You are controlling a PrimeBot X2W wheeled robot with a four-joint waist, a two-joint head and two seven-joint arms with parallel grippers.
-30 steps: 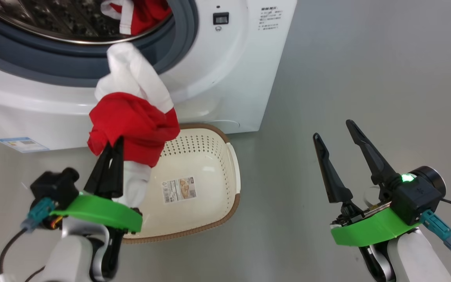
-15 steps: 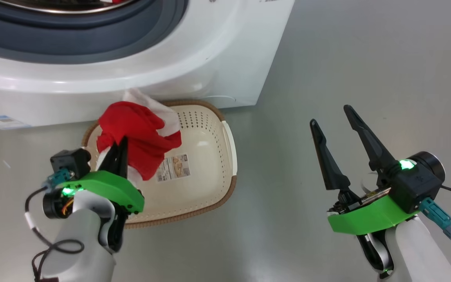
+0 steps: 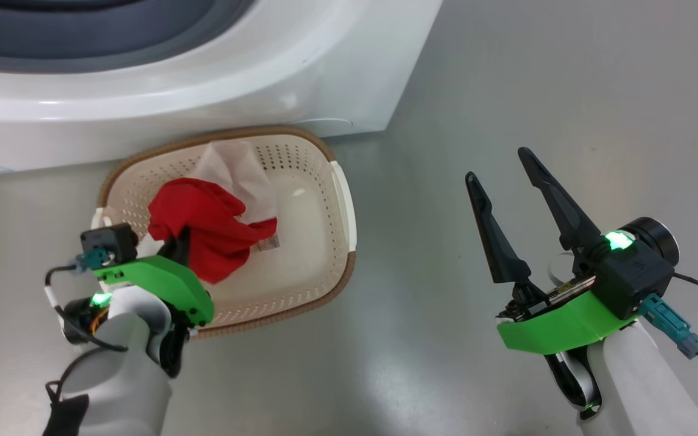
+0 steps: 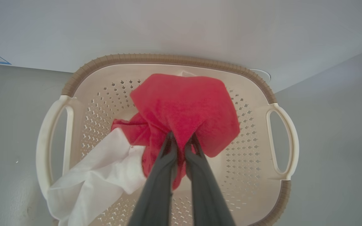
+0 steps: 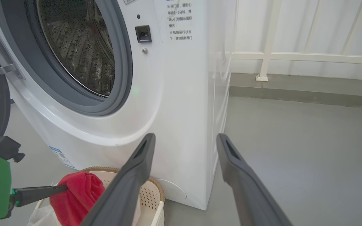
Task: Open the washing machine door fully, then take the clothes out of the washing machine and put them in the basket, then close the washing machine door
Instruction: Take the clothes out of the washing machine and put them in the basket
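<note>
Grey floor (image 3: 506, 91), railing (image 5: 294, 57) | basket (image 3: 344, 206) by washer (image 3: 325, 72) | L gripper (image 4: 181, 142) (clamped) on clothes (image 4: 184, 100)

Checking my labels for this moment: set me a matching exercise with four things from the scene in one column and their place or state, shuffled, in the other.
Things
1. left gripper
2. right gripper
3. basket
4. washing machine

Place or state
a. on the floor, in front of the washing machine
b. shut on the clothes, over the basket
c. opening uncovered, steel drum showing
d. open, holding nothing

Pairs: 1-b, 2-d, 3-a, 4-c
</note>
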